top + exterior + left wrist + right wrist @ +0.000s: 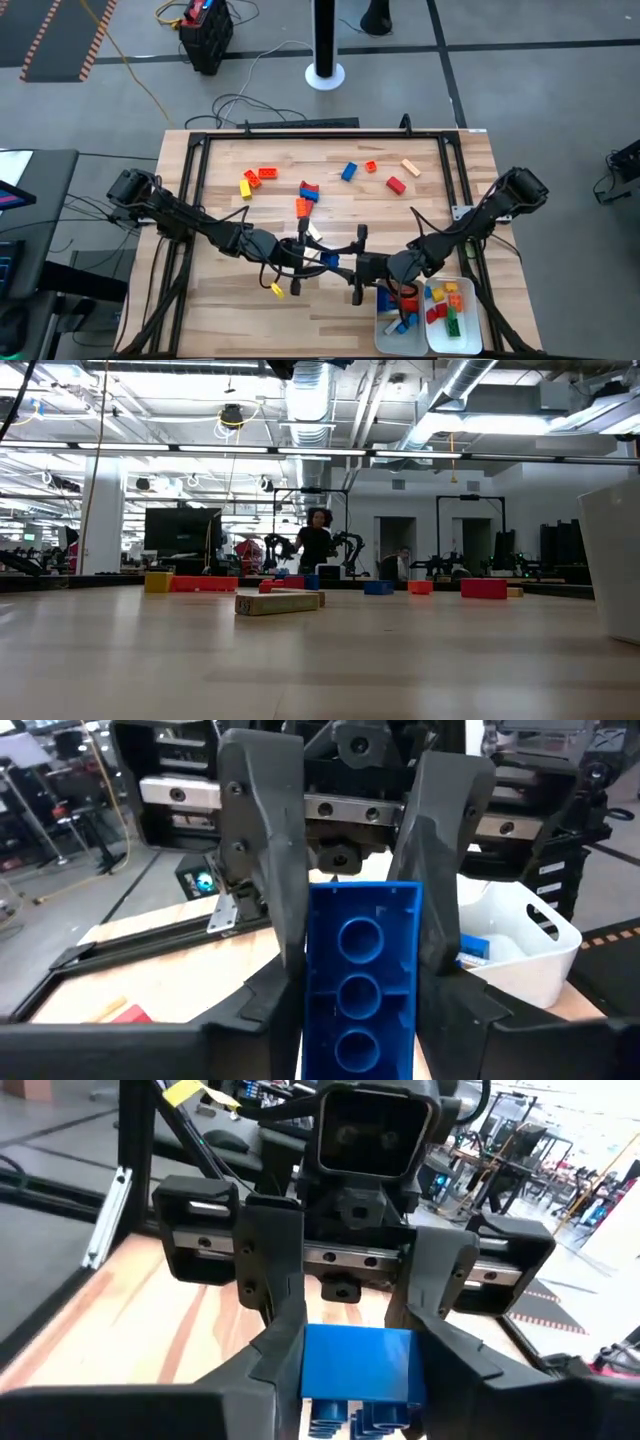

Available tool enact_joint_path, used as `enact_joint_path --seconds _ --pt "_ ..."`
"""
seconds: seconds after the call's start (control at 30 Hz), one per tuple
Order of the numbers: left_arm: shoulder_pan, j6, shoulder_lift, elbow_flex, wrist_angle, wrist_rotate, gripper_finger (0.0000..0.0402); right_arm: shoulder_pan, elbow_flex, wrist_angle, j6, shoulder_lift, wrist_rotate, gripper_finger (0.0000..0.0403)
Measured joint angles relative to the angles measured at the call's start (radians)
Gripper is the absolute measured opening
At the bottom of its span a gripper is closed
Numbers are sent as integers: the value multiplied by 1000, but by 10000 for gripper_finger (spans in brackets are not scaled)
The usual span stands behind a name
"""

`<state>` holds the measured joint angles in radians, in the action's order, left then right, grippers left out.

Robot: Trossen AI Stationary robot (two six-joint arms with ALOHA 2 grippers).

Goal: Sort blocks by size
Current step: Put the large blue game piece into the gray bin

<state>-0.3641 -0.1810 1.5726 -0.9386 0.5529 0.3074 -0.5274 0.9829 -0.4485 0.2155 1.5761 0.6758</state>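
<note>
A long blue block [330, 260] hangs upright above the table's middle, between my two grippers, which face each other. My left gripper [322, 257] comes from the left and is shut on the block's long sides, from its hollow underside. My right gripper [342, 263] comes from the right and is shut on the block's long sides, from its studded face. The left wrist view shows the block's hollow underside [358, 970] with its three round tubes. Loose blocks lie on the far half of the table, among them a yellow one [245, 188], a red one [395, 185] and a tan one [410, 167]. My left gripper pinches the blue block's two long sides [312, 1355] between its two fingers [275, 1280], from the block's hollow underside. The fingers come level from the table's left and lie across the block. The block is upright and clear of the table. My right gripper pinches the block's two long sides [314, 925] between its two fingers [270, 870], from the block's studded face. The fingers come level from the table's right, across the block. The block is upright between the two grippers, off the table.
Two white trays [385, 340] [476, 330] with sorted blocks stand at the near right corner, right below my right arm. A yellow tag is on my left arm's cable, left of the grippers. In the low view, a tan block [278, 602] lies in front of the others.
</note>
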Motion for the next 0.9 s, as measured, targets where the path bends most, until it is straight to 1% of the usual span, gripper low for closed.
enact_joint_path --seconds 0.1,0.17,0.27,0.33,0.4,0.53,0.67,0.8,0.9 --pt "0 18 0 0 -34 40 184 -2 0 39 15 -3 1 164" --pt "0 41 0 -1 -75 65 206 -13 0 95 -3 -18 9 164" --pt "0 62 -2 -2 -165 71 235 -37 24 246 -105 -65 26 164" --pt "0 70 -2 -2 -219 72 244 -58 46 362 -202 -101 27 164" --pt "0 85 -2 -2 -265 72 247 -86 53 494 -317 -132 13 164" --pt "0 124 -3 -2 -356 60 247 -146 53 713 -585 -175 -123 164" --pt "1 174 -2 -2 -412 22 245 -225 53 875 -819 -164 -146 168" --pt "1 194 -2 -2 -438 12 245 -296 53 923 -958 -122 -145 177" --pt "1 194 -1 -2 -436 12 245 -331 53 937 -1030 -90 -116 177"
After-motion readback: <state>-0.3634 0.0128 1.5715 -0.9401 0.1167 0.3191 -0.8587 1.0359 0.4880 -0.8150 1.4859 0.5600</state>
